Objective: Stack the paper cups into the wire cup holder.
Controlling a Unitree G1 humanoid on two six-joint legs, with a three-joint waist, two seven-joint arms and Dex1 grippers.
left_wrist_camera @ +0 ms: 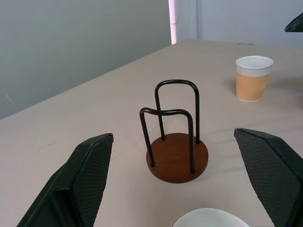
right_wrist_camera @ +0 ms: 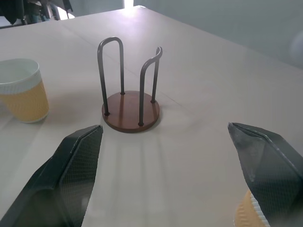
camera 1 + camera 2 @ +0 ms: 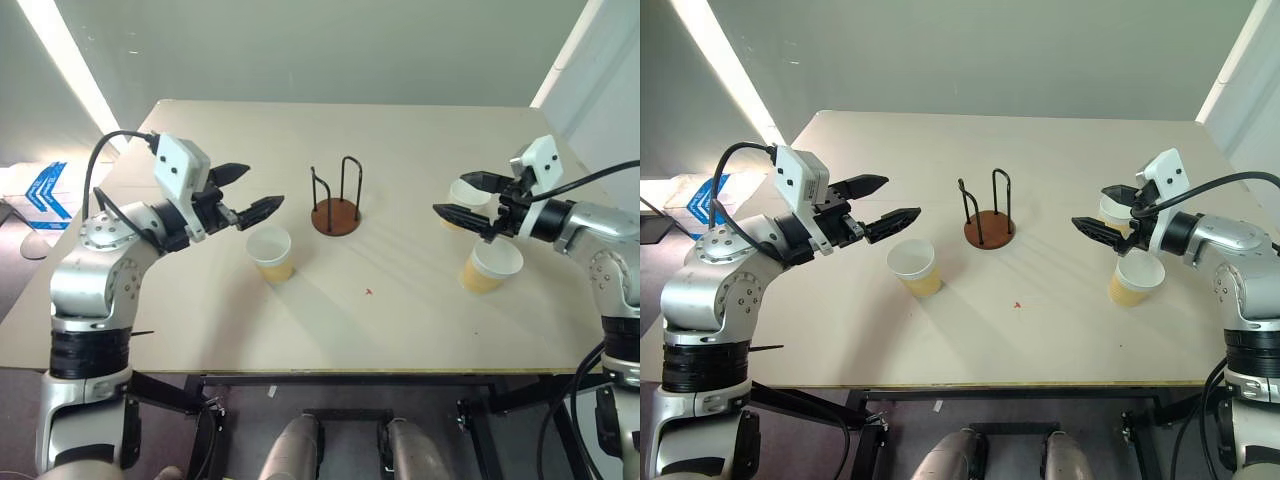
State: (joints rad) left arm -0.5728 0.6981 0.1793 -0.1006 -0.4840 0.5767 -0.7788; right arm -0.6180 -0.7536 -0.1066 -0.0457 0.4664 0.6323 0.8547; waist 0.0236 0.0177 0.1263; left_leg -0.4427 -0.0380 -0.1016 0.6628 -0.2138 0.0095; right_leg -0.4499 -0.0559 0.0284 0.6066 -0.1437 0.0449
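**Cups and holder on counter, both grippers empty**

We see the beige counter (image 3: 400,130) carrying everything. Our left gripper (image 3: 243,192) and right gripper (image 3: 465,197) hang above it with fingers spread apart, nothing held, both aimed inward at the wire cup holder (image 3: 336,203). The holder stands upright mid-counter, loops vertical, nothing inside. Three paper cups stand upright, mouths up, all empty as far as we can see: one (image 3: 270,252) near the holder on its left-front side, below the left gripper; one (image 3: 489,266) below the right gripper; one (image 3: 465,196) partly hidden behind that gripper's fingers. A small red mark (image 3: 370,292) lies between the front cups.
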